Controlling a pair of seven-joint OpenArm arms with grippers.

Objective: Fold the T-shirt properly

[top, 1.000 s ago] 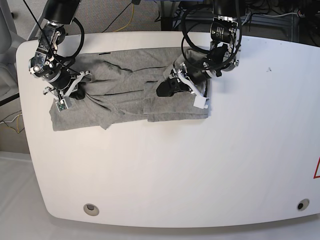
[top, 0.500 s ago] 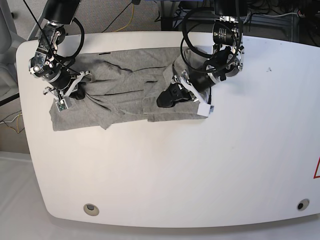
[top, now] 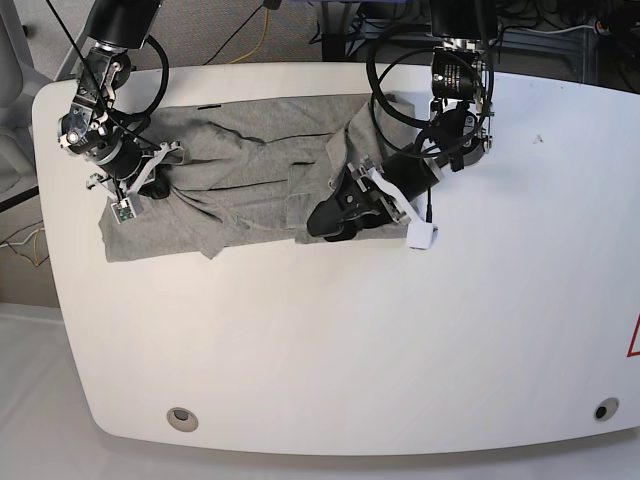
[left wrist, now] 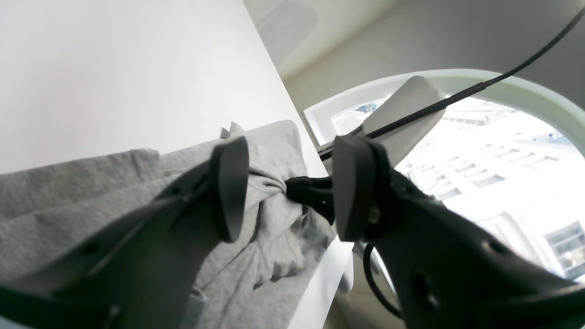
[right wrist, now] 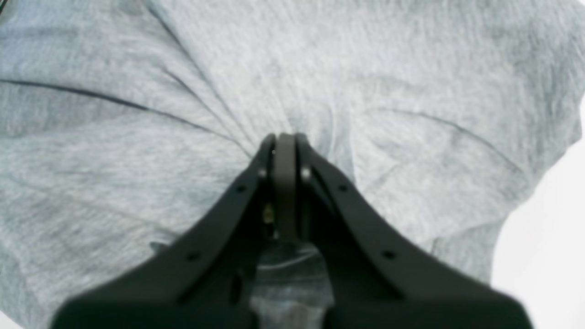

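While lettering hides, T-shirt lies rumpled.

My left gripper is raised at the end of an arm that reaches down from the far edge and bends toward the middle; from the left wrist view its jaws stand apart with a clear gap, nothing between them. My right gripper is down at the other end, arm dropping steeply from above, and its jaws are pressed together, pinching the T-shirt.
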